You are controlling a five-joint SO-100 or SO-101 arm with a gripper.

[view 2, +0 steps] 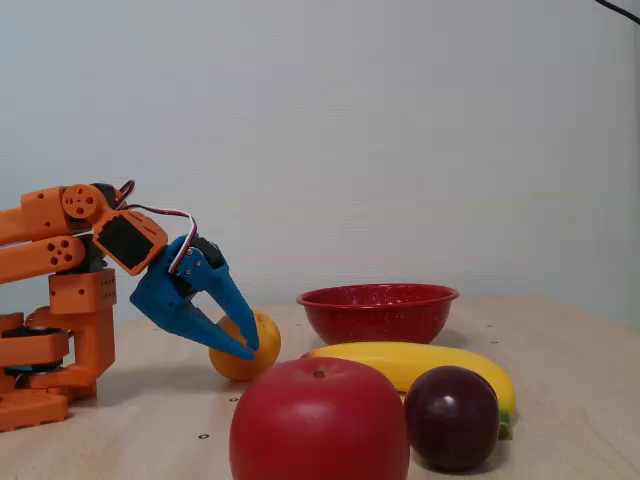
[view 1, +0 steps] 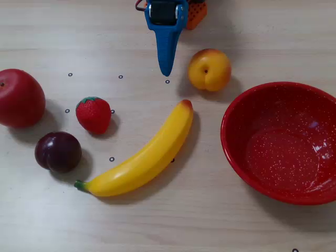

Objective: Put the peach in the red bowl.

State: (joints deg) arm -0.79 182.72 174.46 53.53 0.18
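Overhead, the peach (view 1: 209,69) sits on the table (view 1: 173,220) just up-left of the bowl (view 1: 281,140) — not in it. Left of the peach hangs the end effector (view 2: 245,347), jaws parted and empty — the banana (view 1: 144,156) lies below.

The blue hand (view 2: 245,345) hangs parted before the peach (view 2: 250,352); red bowl (view 2: 376,311) behind banana (view 2: 400,362), apple (view 2: 318,422), plum (view 2: 452,416).

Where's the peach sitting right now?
In the overhead view the peach rests on the table near the top centre, between the blue gripper on its left and the red bowl on its lower right.
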